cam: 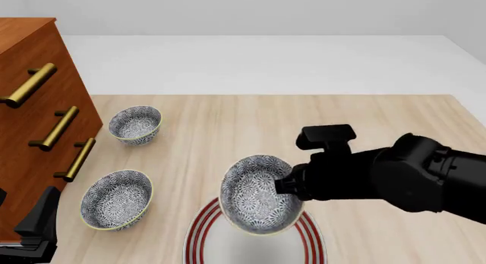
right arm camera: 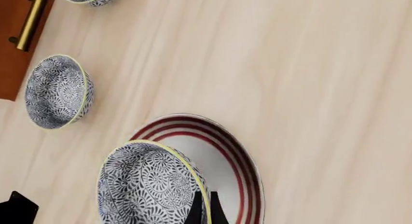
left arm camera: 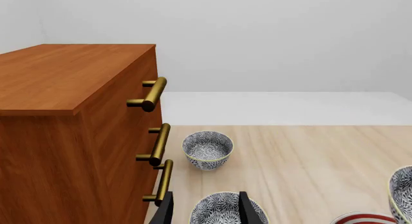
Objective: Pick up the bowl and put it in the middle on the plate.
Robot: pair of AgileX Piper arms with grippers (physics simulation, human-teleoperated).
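Note:
My right gripper [cam: 283, 184] is shut on the rim of the bowl [cam: 256, 193], a blue-grey floral one with a pale yellow rim. The bowl hangs tilted just above the plate [cam: 308, 232], a white plate with red rings at the table's near edge. In the right wrist view the fingertips [right arm camera: 195, 210] pinch the bowl [right arm camera: 149, 185] at its rim over the plate [right arm camera: 233, 159]. My left gripper [cam: 34, 230] sits open low at the near left, beside the cabinet. Its fingers [left arm camera: 166, 209] frame another bowl [left arm camera: 222, 210] that lies beyond them.
Two identical bowls rest on the table at the left, one near [cam: 118, 198] and one farther back [cam: 135, 124]. A wooden drawer cabinet [cam: 31, 76] with brass handles [cam: 67, 127] stands along the left side. Pale wood tabletop [cam: 365, 122] stretches to the right and back.

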